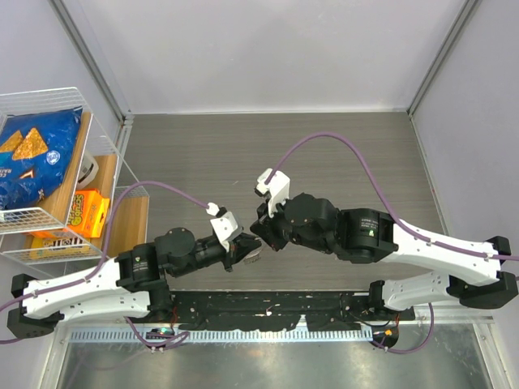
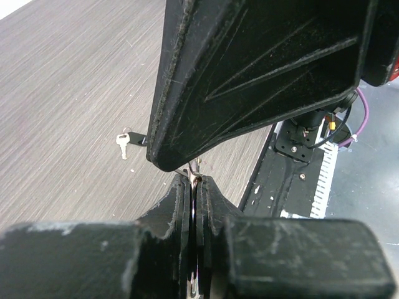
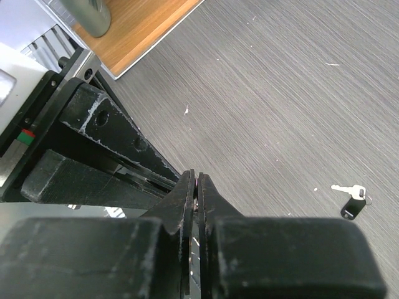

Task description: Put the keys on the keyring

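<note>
My two grippers meet tip to tip high above the table's near middle. My left gripper (image 1: 243,245) is shut on a thin silvery metal piece seen edge-on, which looks like the keyring (image 2: 195,179). A small silvery bit (image 1: 253,258) hangs below it. My right gripper (image 1: 261,232) is shut on a tiny pinkish sliver, apparently a key (image 3: 197,181), right against the left fingertips. One silvery key (image 2: 123,144) with a black head piece (image 2: 139,140) lies loose on the table. It also shows in the right wrist view (image 3: 346,189). Other keys are hidden.
A white wire rack (image 1: 81,97) with a blue chip bag (image 1: 32,158) and an orange box (image 1: 85,212) stands at the far left on a wooden board (image 3: 143,31). A metal cup (image 3: 93,12) stands on that board. The black base rail (image 1: 268,312) runs along the near edge.
</note>
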`<state>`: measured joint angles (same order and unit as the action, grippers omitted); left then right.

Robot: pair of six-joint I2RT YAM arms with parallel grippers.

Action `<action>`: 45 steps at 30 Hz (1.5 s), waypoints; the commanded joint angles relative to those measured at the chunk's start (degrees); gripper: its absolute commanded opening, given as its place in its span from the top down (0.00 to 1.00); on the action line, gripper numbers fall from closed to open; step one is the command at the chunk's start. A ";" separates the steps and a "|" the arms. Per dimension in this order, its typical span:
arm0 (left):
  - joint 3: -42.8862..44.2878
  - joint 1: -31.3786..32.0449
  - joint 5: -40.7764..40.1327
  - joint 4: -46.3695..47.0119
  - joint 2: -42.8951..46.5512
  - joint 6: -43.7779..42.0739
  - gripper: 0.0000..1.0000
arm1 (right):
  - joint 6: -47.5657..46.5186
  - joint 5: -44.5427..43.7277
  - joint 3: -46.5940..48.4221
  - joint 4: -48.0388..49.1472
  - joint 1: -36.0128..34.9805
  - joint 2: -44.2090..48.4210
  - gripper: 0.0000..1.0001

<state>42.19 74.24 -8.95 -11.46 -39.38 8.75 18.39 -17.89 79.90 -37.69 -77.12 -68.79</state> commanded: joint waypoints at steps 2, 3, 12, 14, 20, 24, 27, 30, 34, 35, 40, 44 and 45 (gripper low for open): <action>1.93 0.03 0.08 2.41 0.26 0.30 0.76 | 0.24 -1.26 -1.15 5.00 -0.22 2.79 0.94; 1.84 -0.06 -0.19 2.76 0.52 0.30 0.71 | 0.15 -1.88 -1.32 5.26 -0.48 3.05 0.94; 1.40 -0.06 -5.90 6.18 1.85 -0.31 0.45 | 2.70 -11.62 -2.73 8.60 -4.70 3.58 0.94; 1.14 0.03 -6.51 7.41 1.58 -0.40 0.44 | 3.31 -13.39 -2.64 9.30 -5.32 3.67 0.94; 0.70 0.03 -6.26 10.58 0.79 -0.58 0.45 | 4.90 -16.65 -2.73 9.92 -5.67 4.46 0.94; -0.01 -0.06 -5.47 13.04 1.05 -0.76 0.49 | 5.86 -17.88 -3.26 10.44 -5.58 4.98 0.94; -0.97 -0.06 -5.11 14.80 1.49 -0.84 0.52 | 6.30 -18.41 -3.78 10.97 -5.58 5.51 0.94; -2.29 0.03 -4.59 17.43 2.55 -1.02 0.53 | 6.48 -18.32 -3.70 10.88 -5.58 5.51 0.94; -2.91 -0.06 -4.67 19.02 2.64 -1.46 0.53 | 6.74 -18.06 -3.61 11.50 -5.67 5.69 0.94; -2.82 0.03 -4.67 19.20 2.55 -1.46 0.53 | 6.83 -18.06 -3.70 11.59 -5.67 5.69 0.94; -4.22 0.03 -5.11 22.09 2.90 -1.63 0.54 | 6.74 -17.80 -3.08 11.50 -5.85 5.25 0.94; -4.58 -0.06 -5.64 22.97 2.81 -1.99 0.55 | 6.66 -17.79 -3.17 11.76 -6.02 5.25 0.94; -4.66 -0.06 -5.55 23.15 2.81 -2.07 0.56 | 6.57 -17.88 -3.17 12.03 -6.02 5.25 0.94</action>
<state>37.78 74.24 -13.91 6.37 -37.21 8.01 24.16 -34.46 76.07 -29.61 -82.63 -64.73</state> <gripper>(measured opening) 0.456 0.078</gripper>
